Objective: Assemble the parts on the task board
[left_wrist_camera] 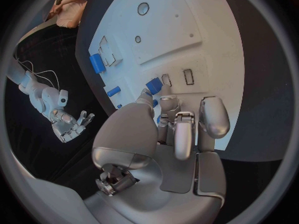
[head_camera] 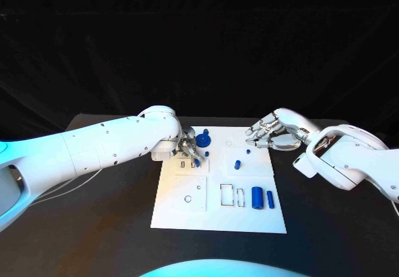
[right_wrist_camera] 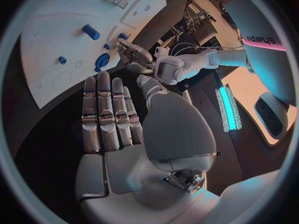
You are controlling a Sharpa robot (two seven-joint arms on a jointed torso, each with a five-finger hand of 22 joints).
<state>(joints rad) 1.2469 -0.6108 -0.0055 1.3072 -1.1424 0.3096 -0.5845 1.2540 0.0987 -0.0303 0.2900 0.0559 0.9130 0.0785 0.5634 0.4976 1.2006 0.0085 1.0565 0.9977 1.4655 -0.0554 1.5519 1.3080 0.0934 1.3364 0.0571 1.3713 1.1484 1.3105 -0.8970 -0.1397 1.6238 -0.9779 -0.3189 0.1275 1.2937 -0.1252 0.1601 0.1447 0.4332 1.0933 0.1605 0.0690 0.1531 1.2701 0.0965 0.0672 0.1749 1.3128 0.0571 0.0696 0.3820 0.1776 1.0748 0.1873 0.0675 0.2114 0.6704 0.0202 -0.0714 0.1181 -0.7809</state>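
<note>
Left hand [head_camera: 189, 147] is low over the task board [head_camera: 249, 216], fingertips seemingly pinching a small blue part [left_wrist_camera: 154, 85] by the slots, while the right hand [head_camera: 274, 134] hovers, fingers extended, holding nothing.

Left robot hand [left_wrist_camera: 177, 129] over white task board [left_wrist_camera: 206, 40], fingertips at a blue part [left_wrist_camera: 154, 85], right robot hand [left_wrist_camera: 72, 125] apart, fingers spread

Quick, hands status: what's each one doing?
Left hand: pinching a small blue part over the task board.
Right hand: open, holding nothing.
</note>
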